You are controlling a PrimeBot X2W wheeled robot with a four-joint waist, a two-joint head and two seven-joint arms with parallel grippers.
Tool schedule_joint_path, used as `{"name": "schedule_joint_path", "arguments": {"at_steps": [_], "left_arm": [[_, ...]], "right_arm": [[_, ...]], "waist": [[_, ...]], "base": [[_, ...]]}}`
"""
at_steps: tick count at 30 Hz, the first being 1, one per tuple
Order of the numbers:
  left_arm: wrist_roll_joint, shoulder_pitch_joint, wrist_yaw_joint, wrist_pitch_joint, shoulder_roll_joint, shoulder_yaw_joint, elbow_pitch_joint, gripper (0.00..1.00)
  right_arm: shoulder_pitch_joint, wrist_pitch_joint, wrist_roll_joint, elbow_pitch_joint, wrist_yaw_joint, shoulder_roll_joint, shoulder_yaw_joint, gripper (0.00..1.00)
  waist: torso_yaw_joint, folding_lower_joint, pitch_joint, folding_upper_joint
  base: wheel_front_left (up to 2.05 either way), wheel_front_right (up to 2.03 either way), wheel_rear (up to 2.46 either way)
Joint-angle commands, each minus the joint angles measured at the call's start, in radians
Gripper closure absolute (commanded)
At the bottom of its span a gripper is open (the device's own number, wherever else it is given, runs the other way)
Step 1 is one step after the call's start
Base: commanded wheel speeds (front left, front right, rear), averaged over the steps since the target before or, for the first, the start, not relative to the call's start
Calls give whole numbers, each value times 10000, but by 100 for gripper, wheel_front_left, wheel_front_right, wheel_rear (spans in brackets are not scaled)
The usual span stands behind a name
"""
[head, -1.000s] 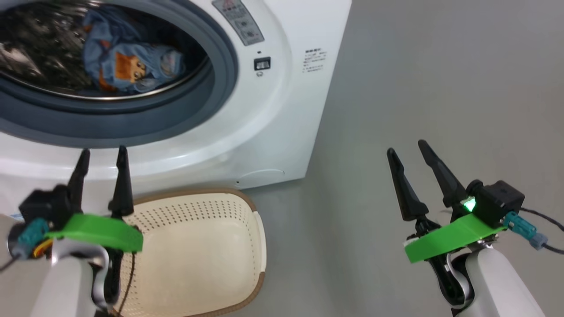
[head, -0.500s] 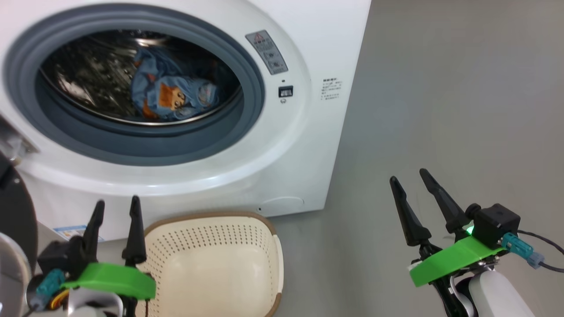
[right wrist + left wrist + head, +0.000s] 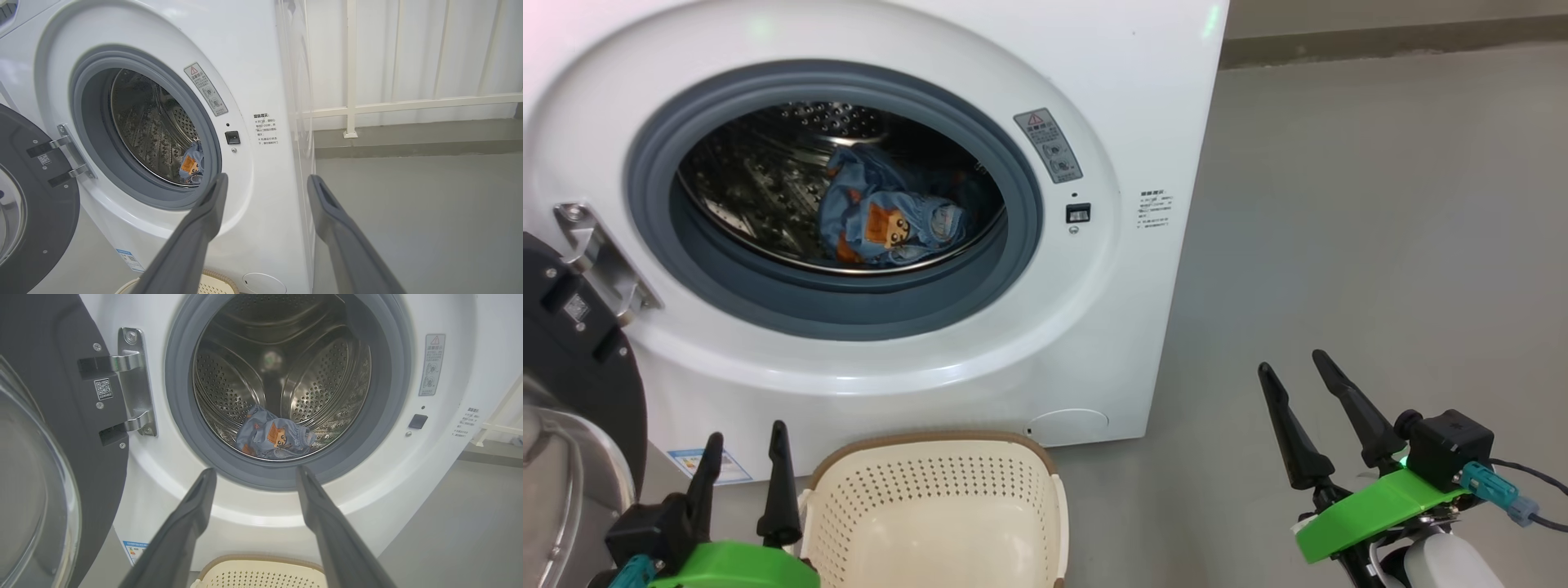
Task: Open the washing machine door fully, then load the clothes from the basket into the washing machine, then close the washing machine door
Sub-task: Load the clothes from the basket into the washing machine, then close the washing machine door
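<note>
The white washing machine (image 3: pixel 1143 98) stands ahead with its door (image 3: pixel 572 359) swung open to the left on a metal hinge (image 3: pixel 600 261). The light blue clothes (image 3: pixel 886 220) with an orange patch lie inside the steel drum; they show as clothes (image 3: pixel 273 435) in the left wrist view and clothes (image 3: pixel 191 165) in the right wrist view. The cream basket (image 3: pixel 931 514) sits on the floor below the opening, with nothing inside it. My left gripper (image 3: pixel 743 437) hangs open left of the basket. Over bare floor to the right, my right gripper (image 3: pixel 1290 363) stands open and holds nothing.
Grey floor (image 3: pixel 1380 245) stretches to the right of the machine. A white railing (image 3: pixel 408 104) runs behind it. The open door (image 3: pixel 49 457) with its glass bowl blocks the space at the left. A blue label (image 3: pixel 707 464) sits low on the machine's front.
The head view has tilted up, so the machine, basket and both grippers sit lower in the picture and the open door has come into view. Both grippers stay open.
</note>
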State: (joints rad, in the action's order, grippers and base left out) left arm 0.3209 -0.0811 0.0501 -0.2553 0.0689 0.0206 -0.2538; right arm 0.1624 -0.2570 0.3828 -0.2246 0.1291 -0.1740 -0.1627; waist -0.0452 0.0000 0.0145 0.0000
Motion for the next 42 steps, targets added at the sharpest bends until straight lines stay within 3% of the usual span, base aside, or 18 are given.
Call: {"name": "schedule_joint_path", "arguments": {"at_steps": [1,42], "left_arm": [[-45,-142,20,-64,124,-379,314,0],[98,35,356,-65,11,-633,303,0]], "right_arm": [[21,-48,151,244,16,-115,-224,0],[4,-48,237,223,16,-265,-445,0]], "waist": [[40,0,-37,0],[42,0,-164,0]], "base": [[0,0,0],[0,0,0]]}}
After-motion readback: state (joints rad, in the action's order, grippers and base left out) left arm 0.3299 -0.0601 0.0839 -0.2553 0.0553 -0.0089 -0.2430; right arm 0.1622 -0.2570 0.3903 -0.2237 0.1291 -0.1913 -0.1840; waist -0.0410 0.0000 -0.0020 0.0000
